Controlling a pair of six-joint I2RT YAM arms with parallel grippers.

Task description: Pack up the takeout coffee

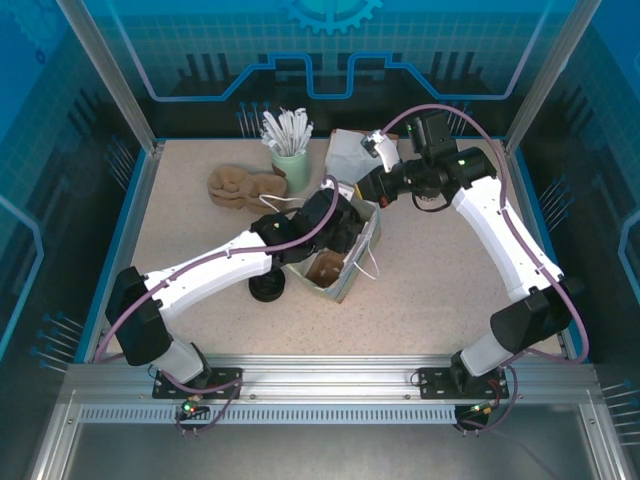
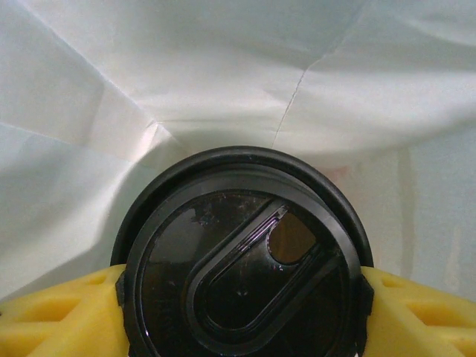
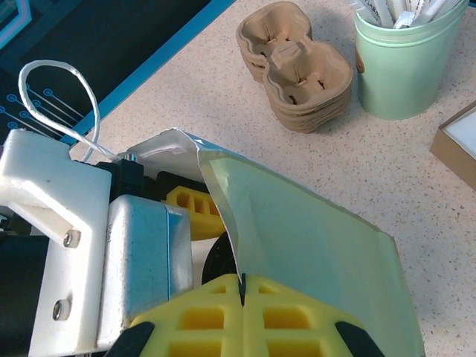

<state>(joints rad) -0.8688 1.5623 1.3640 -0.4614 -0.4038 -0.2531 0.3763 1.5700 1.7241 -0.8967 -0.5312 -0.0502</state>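
The surface [image 1: 440, 290] is a speckled beige board with a blue border. Around it stand blue-green walls printed with lines and a gear shape. Along the near edge runs a metal frame [image 1: 330, 385] where both arms are fixed. At the back stands a pale green cup [image 1: 291, 165] full of white sticks, and just to its left lies a stack of brown cardboard cup carriers [image 1: 245, 186]. A white box [image 1: 350, 150] sits at the back, near the right end effector. A low black pile of lids [image 1: 267, 289] rests just beside the paper bag [image 1: 350, 285].

The paper bag stands open in the middle of the surface. The left end effector [image 2: 242, 286] is inside it and is grasping the takeout coffee [image 2: 238, 223]. Its yellow fingers [image 2: 59, 316] press on both sides under the black lid, and the white inner wall of the bag is right behind. The right end effector [image 3: 242, 290] is clenched on the upper edge of the bag's wall, its two pads meeting on the paper.

The sides of the cup are hidden below its lid. In the top view the left arm covers most of the bag's mouth. The brown piece [image 1: 325, 268] seen inside the bag is perhaps a cardboard insert, but it is hard to make out. Whether the cup touches the bag's bottom I cannot tell.
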